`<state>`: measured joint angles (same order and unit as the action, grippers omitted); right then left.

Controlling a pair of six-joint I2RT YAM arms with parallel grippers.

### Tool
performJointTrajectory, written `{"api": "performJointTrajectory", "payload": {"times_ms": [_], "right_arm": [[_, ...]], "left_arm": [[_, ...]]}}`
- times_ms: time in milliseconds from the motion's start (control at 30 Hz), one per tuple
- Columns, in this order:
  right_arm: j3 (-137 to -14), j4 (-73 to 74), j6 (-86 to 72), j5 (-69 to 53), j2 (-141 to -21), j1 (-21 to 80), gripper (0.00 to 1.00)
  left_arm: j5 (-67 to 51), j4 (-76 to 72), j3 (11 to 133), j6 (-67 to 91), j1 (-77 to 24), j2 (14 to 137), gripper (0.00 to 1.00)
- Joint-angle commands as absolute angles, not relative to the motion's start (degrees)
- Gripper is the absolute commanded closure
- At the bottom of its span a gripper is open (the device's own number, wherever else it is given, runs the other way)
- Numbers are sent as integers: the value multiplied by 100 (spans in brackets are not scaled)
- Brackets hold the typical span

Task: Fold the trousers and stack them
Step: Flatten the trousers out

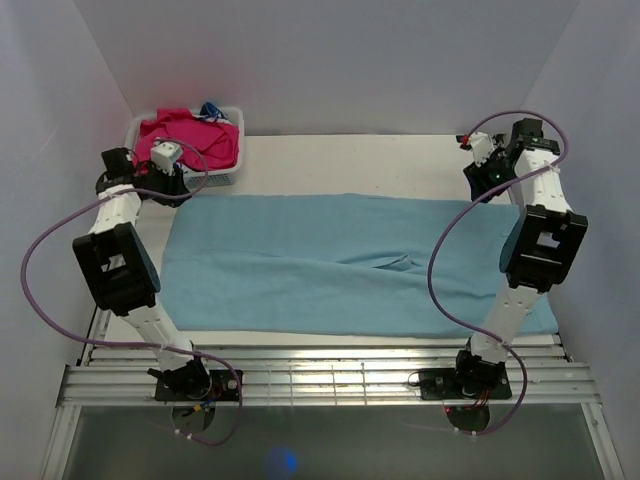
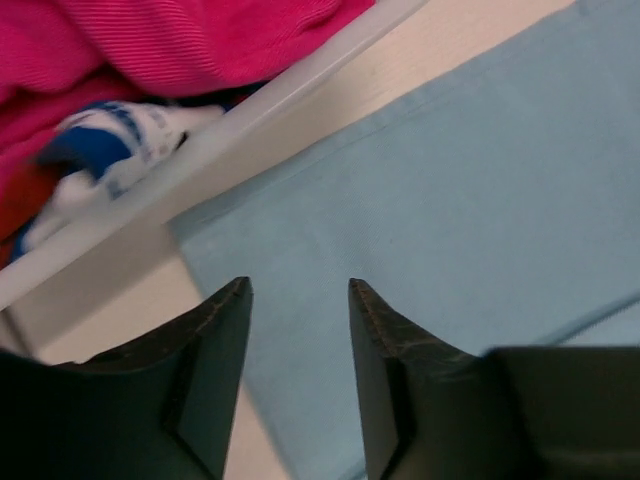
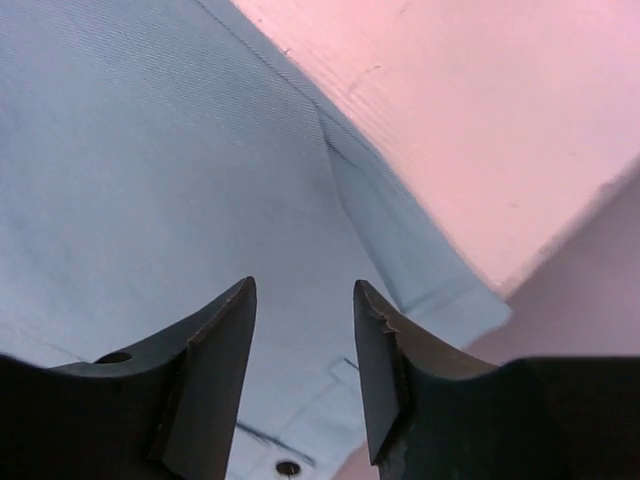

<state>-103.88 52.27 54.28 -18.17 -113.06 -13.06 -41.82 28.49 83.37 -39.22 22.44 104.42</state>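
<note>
The light blue trousers (image 1: 340, 262) lie flat across the table, spread from left to right, with a small crease near the middle. My left gripper (image 1: 168, 172) hovers open above their far left corner (image 2: 300, 290), holding nothing. My right gripper (image 1: 487, 172) hovers open above their far right corner, where the waistband edge (image 3: 420, 270) and a small button (image 3: 288, 467) show. Neither gripper touches the fabric.
A white basket (image 1: 232, 146) at the back left holds magenta garments (image 1: 190, 140) and a blue and white item (image 2: 110, 140); it stands just beyond the left gripper. The back wall and side walls are close. A metal rail frame (image 1: 330, 380) runs along the near edge.
</note>
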Motion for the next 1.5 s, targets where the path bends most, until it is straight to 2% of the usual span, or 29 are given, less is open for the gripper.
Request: {"api": "performJointTrajectory", "payload": {"times_ms": [0, 100, 200, 467, 633, 833, 867, 900, 1000, 1033, 1133, 1167, 1233, 1267, 1300, 1467], "right_arm": [[-10433, 5345, 4625, -1680, -11996, -1073, 51], [-10206, 4888, 4448, -1600, -12164, -985, 55], [-9994, 4694, 4473, -1451, -12304, -818, 57], [-8826, 4561, 4869, -1116, -12191, -466, 60], [-8122, 4553, 5168, -1072, -11875, -246, 61], [-8182, 5113, 5581, -1213, -11620, -202, 60], [-8287, 5185, 5642, -1195, -11558, -228, 57], [-8523, 5220, 5764, -1169, -11497, -316, 48], [-9007, 5309, 6211, -941, -11391, -579, 34], [-9366, 5326, 6370, -871, -11460, -658, 31], [-9903, 5484, 6941, -519, -11802, -966, 22], [-10262, 5545, 7056, -423, -11899, -1045, 18], [-10598, 5598, 7241, -361, -12258, -1239, 16], [-10913, 5607, 7399, -352, -12374, -1300, 16], [-11064, 5642, 7487, -395, -12497, -1379, 15], [-11794, 5765, 7997, -649, -13244, -1485, 17]], "left_arm": [[-3737, 1760, 8060, -2614, 1925, 10933, 48], [-3376, 959, 7831, -2277, 1776, 11109, 54], [-3094, 975, 7822, -2329, 1696, 11346, 58], [-2347, 1986, 7401, -3479, 1784, 11479, 71], [-2224, 2556, 7032, -3946, 2012, 11321, 75], [-2188, 2962, 6820, -4368, 2294, 11093, 78], [-2197, 2979, 6873, -4420, 2329, 11057, 77], [-2232, 3067, 6934, -4543, 2381, 11039, 73], [-2539, 3199, 7284, -4631, 2452, 10951, 61], [-2671, 3312, 7373, -4719, 2452, 10916, 52], [-3259, 3436, 7663, -4877, 2452, 10714, 40], [-3417, 3437, 7690, -4904, 2461, 10653, 33], [-3857, 3437, 7804, -4957, 2452, 10486, 29], [-3945, 3437, 7822, -5053, 2452, 10442, 16], [-4051, 3437, 7848, -5097, 2452, 10381, 14], [-4561, 3375, 7945, -5308, 2452, 10275, 14]]}}
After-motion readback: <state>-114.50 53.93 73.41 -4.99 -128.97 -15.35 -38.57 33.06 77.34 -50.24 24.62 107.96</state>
